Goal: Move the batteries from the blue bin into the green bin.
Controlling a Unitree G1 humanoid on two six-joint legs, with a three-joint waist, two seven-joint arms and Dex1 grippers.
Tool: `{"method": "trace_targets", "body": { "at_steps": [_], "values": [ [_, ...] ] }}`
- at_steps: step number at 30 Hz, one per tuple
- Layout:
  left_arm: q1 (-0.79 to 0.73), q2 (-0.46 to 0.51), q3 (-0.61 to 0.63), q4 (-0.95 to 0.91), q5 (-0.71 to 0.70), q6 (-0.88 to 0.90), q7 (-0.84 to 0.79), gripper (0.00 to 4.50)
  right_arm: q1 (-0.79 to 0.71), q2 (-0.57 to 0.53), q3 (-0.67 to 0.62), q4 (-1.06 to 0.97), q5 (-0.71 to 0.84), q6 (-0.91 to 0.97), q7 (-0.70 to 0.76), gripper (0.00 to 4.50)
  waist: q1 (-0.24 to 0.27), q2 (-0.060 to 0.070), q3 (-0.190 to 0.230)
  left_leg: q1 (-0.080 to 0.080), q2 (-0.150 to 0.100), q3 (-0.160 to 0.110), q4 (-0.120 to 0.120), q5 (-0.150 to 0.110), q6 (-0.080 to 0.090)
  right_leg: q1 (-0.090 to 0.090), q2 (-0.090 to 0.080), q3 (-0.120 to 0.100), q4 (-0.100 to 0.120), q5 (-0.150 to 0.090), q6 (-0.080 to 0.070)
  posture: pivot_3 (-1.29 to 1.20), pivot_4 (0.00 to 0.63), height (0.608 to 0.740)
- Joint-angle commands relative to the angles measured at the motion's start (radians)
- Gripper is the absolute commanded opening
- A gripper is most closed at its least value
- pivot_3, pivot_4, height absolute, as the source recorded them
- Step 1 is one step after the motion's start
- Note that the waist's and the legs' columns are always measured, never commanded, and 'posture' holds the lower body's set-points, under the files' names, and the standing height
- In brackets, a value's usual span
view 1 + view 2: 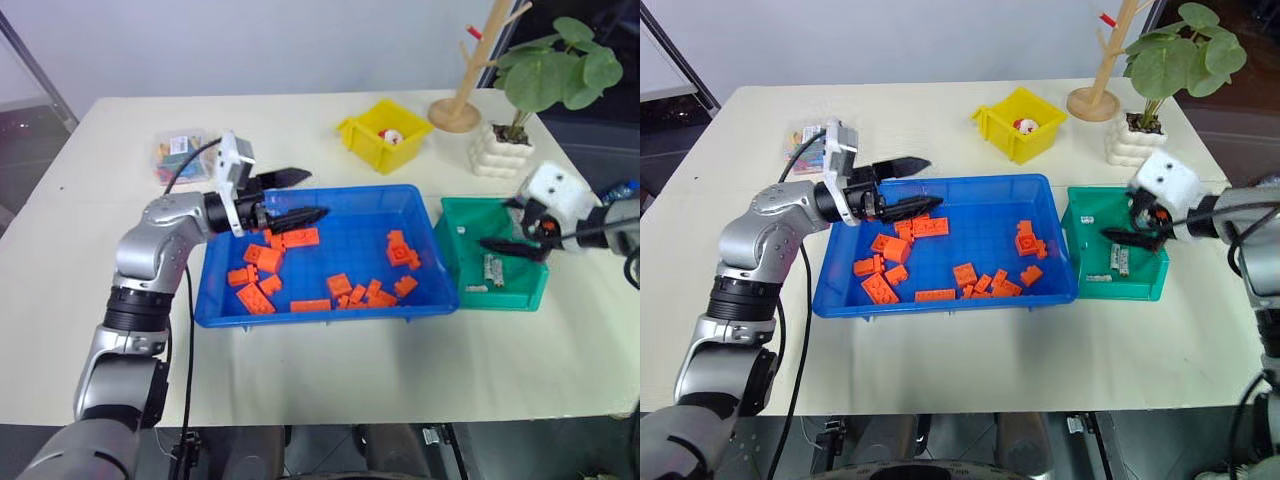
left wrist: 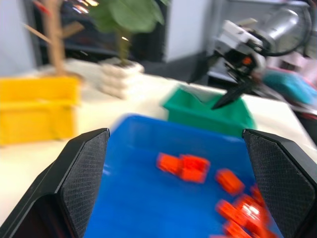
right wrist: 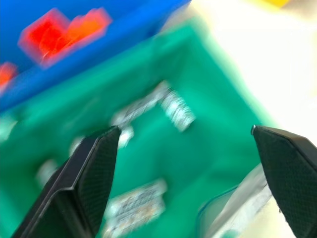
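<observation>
The blue bin (image 1: 352, 226) sits mid-table and holds several orange bricks (image 1: 268, 258). My left gripper (image 1: 300, 196) hovers over its far left corner, open, with nothing between the fingers (image 2: 84, 173). To the right of the blue bin stands the green bin (image 1: 462, 228), with several silver batteries (image 1: 491, 267) lying on its floor. My right gripper (image 1: 512, 228) hangs just above the green bin, open and empty. The right wrist view shows the batteries (image 3: 176, 110) under its wide-spread fingers (image 3: 94, 168). From the left wrist, the right gripper (image 2: 233, 94) is seen above the green bin (image 2: 198, 111).
At the back of the table, a yellow bin (image 1: 385, 135) stands behind the blue one. A wooden stand (image 1: 460, 108) and a potted plant (image 1: 505, 150) are at the back right. A clear box of coloured pieces (image 1: 180, 156) lies at the back left.
</observation>
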Motion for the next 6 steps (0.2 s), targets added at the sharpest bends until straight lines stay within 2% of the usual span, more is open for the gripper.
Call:
{"method": "trace_targets", "body": {
  "at_steps": [1, 6],
  "values": [
    [-0.028, 0.045, 0.118, 0.005, 0.01, -0.054, 0.079, 4.5, -0.115, 0.048, -0.096, 0.083, 0.05, 0.007, -0.099, 4.42, -0.001, 0.0, 0.0, 0.0, 0.0, 0.0, 0.0, 0.0, 0.0, 0.0, 0.0, 0.0, 0.0, 0.0, 0.0, 0.0, 0.15, 0.74],
    [0.025, 0.176, 0.261, -0.02, -0.002, -0.044, 0.142, 4.5, -0.202, 0.087, -0.194, 0.243, 0.075, -0.038, -0.24, 4.42, 0.004, 0.0, 0.0, -0.001, 0.0, 0.0, -0.001, 0.0, 0.0, -0.001, 0.0, 0.0, -0.001, 0.0, 0.0, 0.0, 0.15, 0.74]
  ]
}}
